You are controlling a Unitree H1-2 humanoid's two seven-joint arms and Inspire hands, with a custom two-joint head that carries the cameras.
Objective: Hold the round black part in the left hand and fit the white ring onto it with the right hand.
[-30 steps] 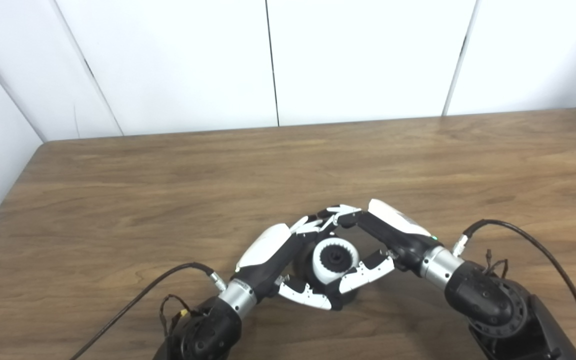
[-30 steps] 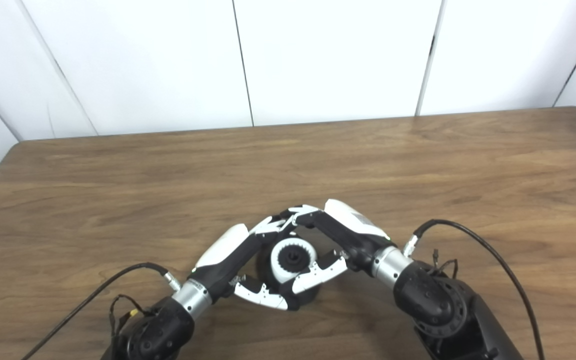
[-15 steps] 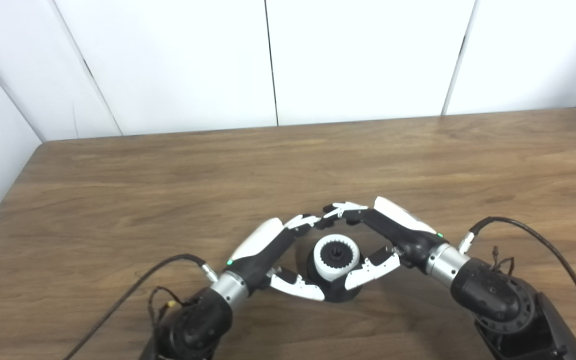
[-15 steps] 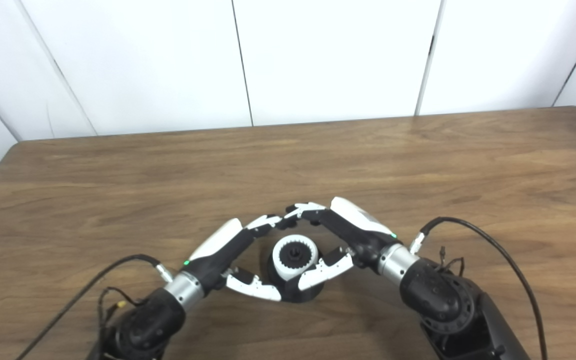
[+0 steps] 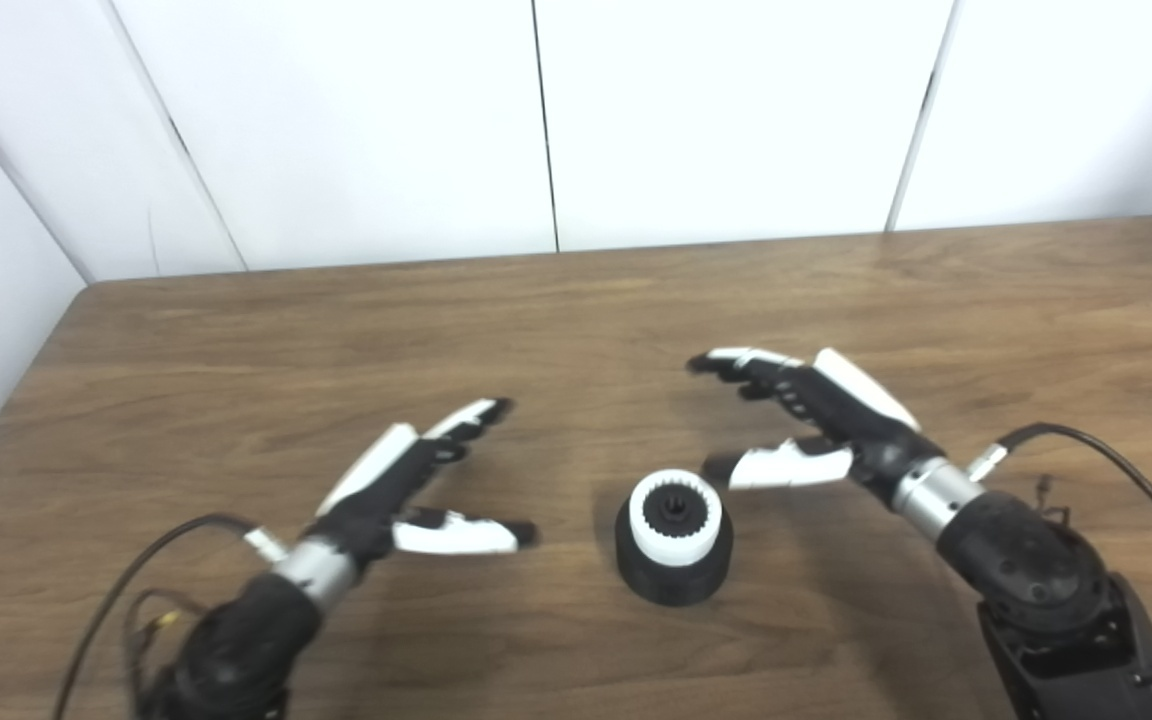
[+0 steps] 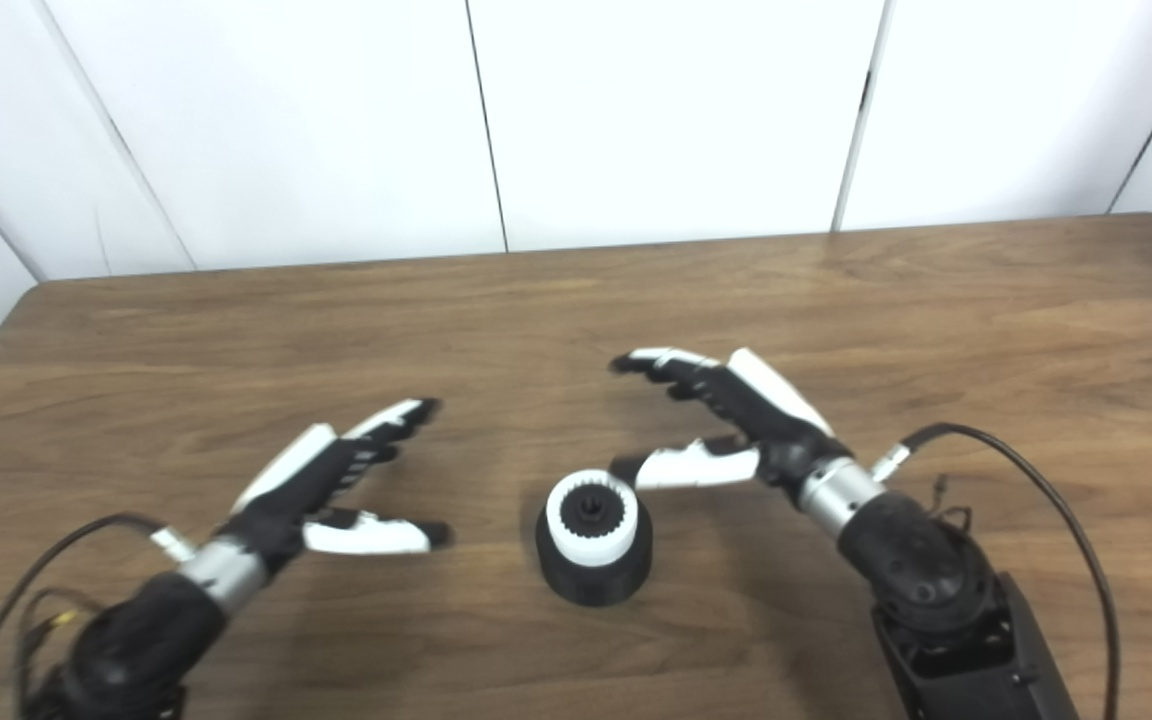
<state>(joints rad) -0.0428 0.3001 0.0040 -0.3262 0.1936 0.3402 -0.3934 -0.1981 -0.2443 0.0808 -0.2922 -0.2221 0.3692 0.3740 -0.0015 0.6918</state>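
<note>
Now round black part (image 5: 674,560) stands between hands — untouched.

Looked like a robotics lab or test bench: bare wood-grain tabletop (image 5: 576,320) boxed in on the far and left sides by plain white wall panels (image 5: 716,110) with dark seams.

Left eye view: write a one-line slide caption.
White ring seated on the round black part on the table, left hand and right hand open on either side.
</note>
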